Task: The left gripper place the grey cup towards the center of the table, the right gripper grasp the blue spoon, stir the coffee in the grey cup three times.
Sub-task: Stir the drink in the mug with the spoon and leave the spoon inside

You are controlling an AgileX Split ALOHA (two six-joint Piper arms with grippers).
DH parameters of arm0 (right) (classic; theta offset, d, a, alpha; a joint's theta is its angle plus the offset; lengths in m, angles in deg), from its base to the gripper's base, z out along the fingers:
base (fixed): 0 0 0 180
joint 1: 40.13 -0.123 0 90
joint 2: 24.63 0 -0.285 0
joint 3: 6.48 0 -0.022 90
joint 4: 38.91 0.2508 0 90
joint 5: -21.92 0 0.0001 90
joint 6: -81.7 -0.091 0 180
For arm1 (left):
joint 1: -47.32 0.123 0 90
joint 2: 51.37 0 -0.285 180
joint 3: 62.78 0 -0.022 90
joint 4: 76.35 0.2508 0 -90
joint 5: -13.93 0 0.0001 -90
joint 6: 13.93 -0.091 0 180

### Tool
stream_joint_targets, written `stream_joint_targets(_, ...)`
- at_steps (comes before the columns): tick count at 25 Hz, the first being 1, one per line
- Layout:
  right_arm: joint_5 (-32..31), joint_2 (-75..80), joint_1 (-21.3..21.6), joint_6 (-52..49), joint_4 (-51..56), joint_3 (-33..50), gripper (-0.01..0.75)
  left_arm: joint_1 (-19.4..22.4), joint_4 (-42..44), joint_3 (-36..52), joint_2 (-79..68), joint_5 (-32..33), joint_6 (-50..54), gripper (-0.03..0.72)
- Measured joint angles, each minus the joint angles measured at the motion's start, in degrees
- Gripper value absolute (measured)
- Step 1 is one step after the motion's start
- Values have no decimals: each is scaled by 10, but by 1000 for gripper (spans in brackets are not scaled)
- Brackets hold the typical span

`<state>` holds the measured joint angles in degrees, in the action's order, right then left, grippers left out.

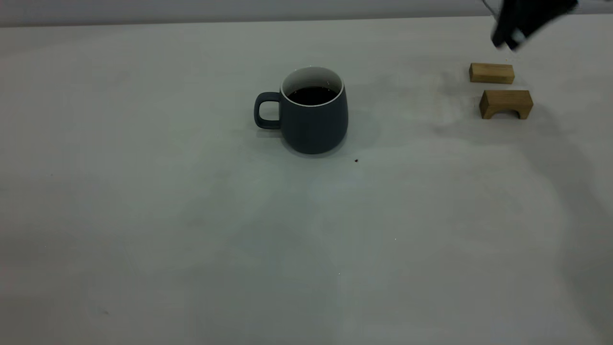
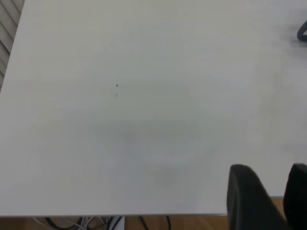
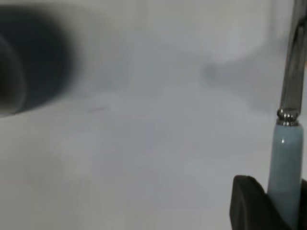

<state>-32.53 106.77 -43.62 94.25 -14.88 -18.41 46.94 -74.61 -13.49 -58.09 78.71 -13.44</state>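
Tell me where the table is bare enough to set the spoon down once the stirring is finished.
The table is bare in front of the grey cup, and also left of its handle. Between the cup and the two wooden blocks lies another open strip. The blocks' corner is tighter: the right gripper, holding the blue spoon, hangs there.

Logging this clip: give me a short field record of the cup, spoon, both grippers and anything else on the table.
cup: grey cup upright near the table centre, handle towards the left arm's side
contents: coffee inside
spoon: blue spoon held by its handle, off the table
right gripper: right gripper raised above the far right corner, jaws shut on the spoon
left gripper: left gripper over the table edge, holding nothing
other: two wooden blocks at right
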Motion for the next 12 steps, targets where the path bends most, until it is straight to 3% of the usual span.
stream_joint_targets(7,-107,-29,-14,0,275,0,134,0,0,0,0,0,0,262)
stream_joint_targets(12,-122,-29,-50,-10,423,0,134,0,0,0,0,0,0,262)
